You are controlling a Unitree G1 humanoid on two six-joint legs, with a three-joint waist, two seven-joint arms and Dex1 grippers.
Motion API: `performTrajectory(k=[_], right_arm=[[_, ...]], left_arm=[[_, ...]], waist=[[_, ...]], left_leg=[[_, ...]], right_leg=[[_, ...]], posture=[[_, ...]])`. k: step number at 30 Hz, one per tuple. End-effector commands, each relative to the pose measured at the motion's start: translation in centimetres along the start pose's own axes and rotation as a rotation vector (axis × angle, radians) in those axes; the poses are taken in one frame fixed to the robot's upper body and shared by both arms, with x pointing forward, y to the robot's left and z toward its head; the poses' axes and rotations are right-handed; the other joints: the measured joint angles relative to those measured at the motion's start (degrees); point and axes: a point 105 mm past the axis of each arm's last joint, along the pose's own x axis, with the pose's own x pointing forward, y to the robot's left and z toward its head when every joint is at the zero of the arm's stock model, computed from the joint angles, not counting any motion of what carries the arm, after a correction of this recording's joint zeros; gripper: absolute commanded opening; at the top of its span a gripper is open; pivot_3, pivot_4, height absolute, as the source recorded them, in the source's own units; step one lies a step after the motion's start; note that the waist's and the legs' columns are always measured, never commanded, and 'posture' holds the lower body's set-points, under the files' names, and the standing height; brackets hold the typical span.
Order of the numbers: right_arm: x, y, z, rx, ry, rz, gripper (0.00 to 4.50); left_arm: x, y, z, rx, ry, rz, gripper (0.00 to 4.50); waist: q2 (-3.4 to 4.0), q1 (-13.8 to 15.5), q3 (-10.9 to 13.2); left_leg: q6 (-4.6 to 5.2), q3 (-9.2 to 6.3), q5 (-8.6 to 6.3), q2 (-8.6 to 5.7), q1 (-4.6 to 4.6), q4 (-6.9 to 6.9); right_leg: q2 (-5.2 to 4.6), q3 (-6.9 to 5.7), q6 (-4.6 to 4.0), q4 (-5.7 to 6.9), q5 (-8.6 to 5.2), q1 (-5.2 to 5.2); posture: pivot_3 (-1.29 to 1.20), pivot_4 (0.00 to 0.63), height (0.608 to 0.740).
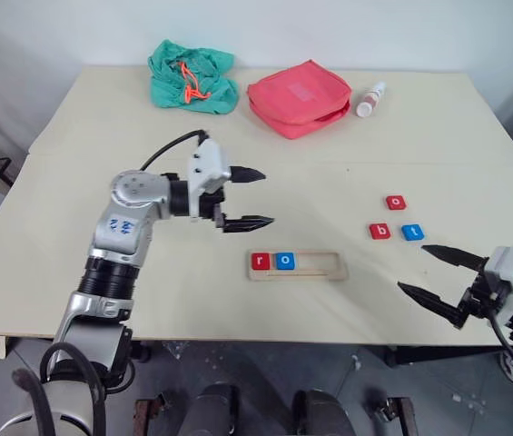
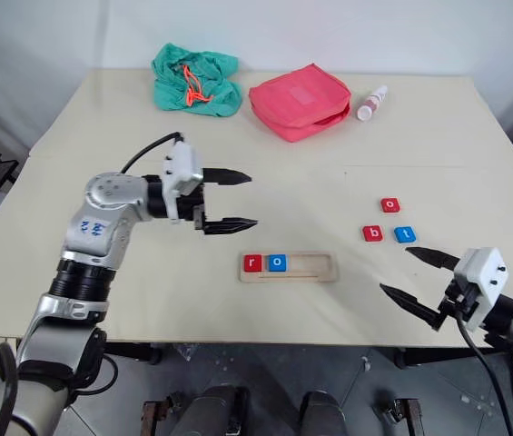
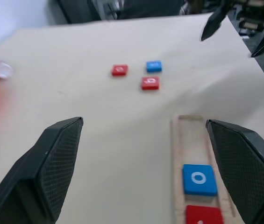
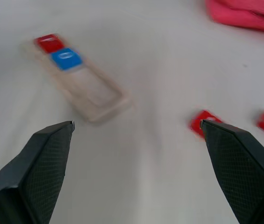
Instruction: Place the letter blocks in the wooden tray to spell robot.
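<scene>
**Two blocks seated, three loose, both grippers empty**

The wooden tray is taken as landmark; it lies lengthwise near the front of the table. Two letter blocks are seated in its groove at the left end: the red "r" block outermost, the blue "o" block touching it on the right. The remainder of the groove is bare.

Three blocks are seen loose on the tabletop, beyond the tray's right end and apart from it: the red "b" block nearest, the blue "t" block just beside it on the right, the second red "o" block farther back.

The left gripper is held above the table, behind the tray's left end, pointed to the right, fingers spread wide, nothing between them. The right gripper is noted to the right of the tray near the front edge, fingers likewise wide apart and empty.

Far behind the tray, a green cloth, a pink pouch and a small bottle are recorded.
</scene>
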Motion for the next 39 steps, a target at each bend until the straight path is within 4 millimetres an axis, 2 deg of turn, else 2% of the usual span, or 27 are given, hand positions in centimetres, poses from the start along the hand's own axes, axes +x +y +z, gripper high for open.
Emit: performTrajectory(k=[1,4,8,12,16,20,26,29,39], right_arm=[[0.1,-0.9,-0.2,0.02,-0.026,-0.174,4.5],[0.0,-0.2,-0.6,0.06,-0.032,-0.242,4.5],[-0.3,0.1,-1.4,0.114,0.002,-0.332,4.5],[0.7,2.2,-2.4,0.19,0.077,-0.286,4.5],[1.2,2.5,-1.6,0.18,0.026,-0.299,4.5],[1.4,2.8,-1.7,0.183,0.024,-0.305,4.5],[1.3,2.5,-1.9,0.198,0.018,-0.338,4.5],[1.2,2.6,-2.1,0.209,0.02,-0.343,4.5],[0.8,2.5,-2.9,0.241,0.032,-0.378,4.5]], left_arm=[[-2.5,-1.3,0.2,0.034,-0.102,-0.027,4.47],[-4.3,-2.4,-0.5,0.028,-0.167,-0.025,4.47],[-5.6,-3.7,-1.9,0.011,-0.173,0.003,4.47],[-7.2,-6.7,-5.0,-0.04,-0.194,0.002,4.47],[-8.4,-7.7,-6.8,-0.077,-0.19,-0.018,4.47],[-9.0,-8.3,-8.1,-0.082,-0.176,-0.04,4.47],[-9.6,-8.1,-9.0,-0.064,-0.159,-0.032,4.47],[-9.7,-7.3,-8.8,-0.053,-0.173,-0.007,4.47],[-9.5,-7.0,-8.3,-0.031,-0.194,-0.023,4.47]], waist=[[0.03,0.1,0.0],[0.05,0.2,0.0],[0.05,0.5,0.0],[0.12,0.0,0.0],[0.11,0.1,0.0],[0.11,0.4,0.0],[0.11,0.1,0.0],[0.11,0.1,0.0],[0.11,0.1,0.0]], left_leg=[[0.0,-0.02,0.0,0.01,0.0,-0.03],[-0.01,-0.08,0.0,0.01,-0.03,-0.06],[0.01,-0.17,0.0,-0.09,-0.08,0.07],[0.01,-0.1,0.0,-0.06,0.08,-0.04],[0.0,0.0,0.0,0.0,0.07,-0.02],[0.01,-0.04,0.0,-0.05,0.09,0.03],[0.02,-0.01,0.0,-0.04,0.1,0.01],[0.02,0.02,0.0,-0.04,0.1,0.0],[0.02,0.01,0.0,-0.04,0.1,0.0]], right_leg=[[0.0,0.0,0.0,0.02,0.0,-0.01],[0.0,-0.01,0.0,0.12,0.0,-0.1],[-0.03,0.04,0.0,0.1,0.0,-0.02],[-0.02,0.16,0.0,0.1,0.0,0.02],[0.02,0.17,0.0,0.1,0.0,-0.03],[-0.01,0.18,0.0,0.11,0.0,0.01],[0.0,0.16,0.0,0.15,0.0,-0.01],[0.0,0.17,0.0,0.16,0.0,-0.03],[0.0,0.18,0.0,0.22,0.0,-0.04]], posture=[[0.0,0.15,0.74],[0.0,0.15,0.74],[0.0,0.15,0.74],[0.0,0.15,0.74],[0.0,0.15,0.74],[0.0,0.15,0.74],[0.0,0.15,0.74],[0.0,0.15,0.74],[0.0,0.15,0.74]])
